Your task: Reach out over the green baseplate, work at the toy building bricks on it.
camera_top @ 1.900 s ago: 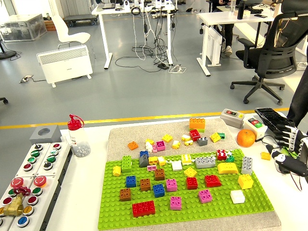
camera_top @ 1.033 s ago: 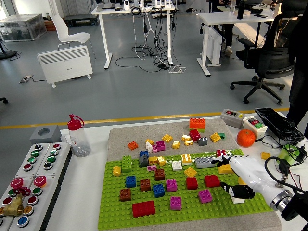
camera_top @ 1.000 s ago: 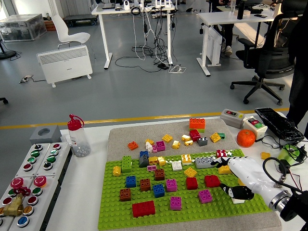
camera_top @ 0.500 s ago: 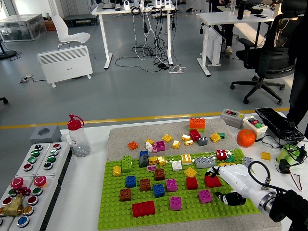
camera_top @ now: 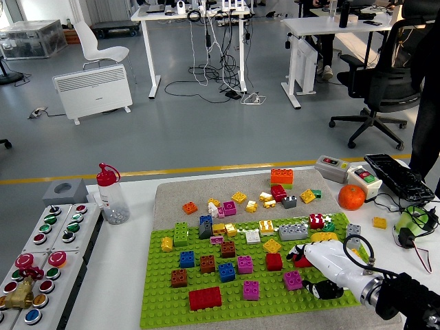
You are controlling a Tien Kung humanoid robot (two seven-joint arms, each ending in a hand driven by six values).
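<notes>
Head view — right hand over green baseplate; no legible writing

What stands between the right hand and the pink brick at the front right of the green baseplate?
Nothing visible does. The right hand already reaches over the green baseplate, its dark fingertips just right of the pink brick, with only bare studs between them. Whether they touch is unclear.

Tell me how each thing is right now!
White right robot hand: low over the green studded baseplate, fingers curled, partly hiding a red brick.
Clear plastic bottle with red cap: upright, capped.
Big red flat brick: seated on baseplate, untouched.
Orange fruit: resting off the baseplate.
</notes>
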